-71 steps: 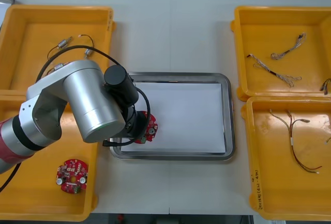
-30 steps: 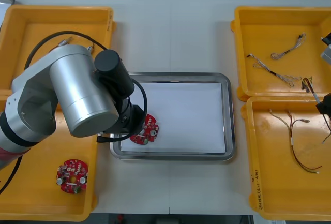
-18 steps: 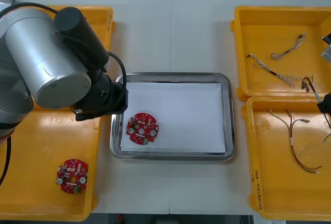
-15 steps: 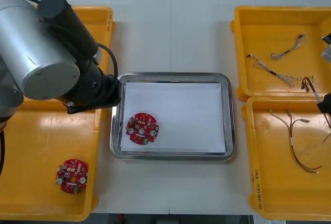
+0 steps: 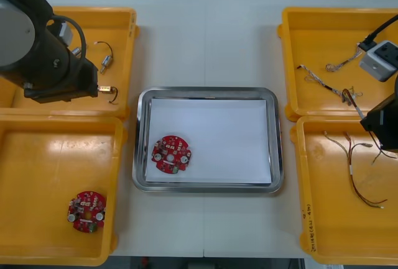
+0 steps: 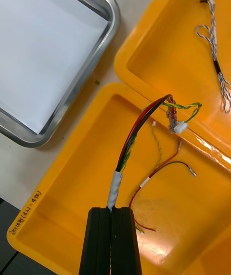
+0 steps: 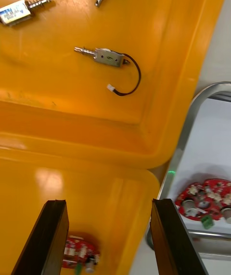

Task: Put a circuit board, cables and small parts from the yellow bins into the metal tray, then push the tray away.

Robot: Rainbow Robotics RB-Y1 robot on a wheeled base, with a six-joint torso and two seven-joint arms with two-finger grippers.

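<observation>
Red circuit board (image 5: 171, 154) in metal tray (image 5: 274, 138), near-left corner | left gripper (image 7: 108, 207) fingers spread, above left yellow bins (image 5: 119, 33) | right gripper (image 6: 114, 213) clamping red and yellow cable (image 6: 138, 136) above right yellow bins (image 5: 339, 235)

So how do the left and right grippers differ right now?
The left gripper has jaws open and empty; the right gripper has jaws shut on a red-and-black cable bundle. The left gripper hangs over the left yellow bins; the right gripper over the near right yellow bin. Both are clear of the metal tray.
</observation>
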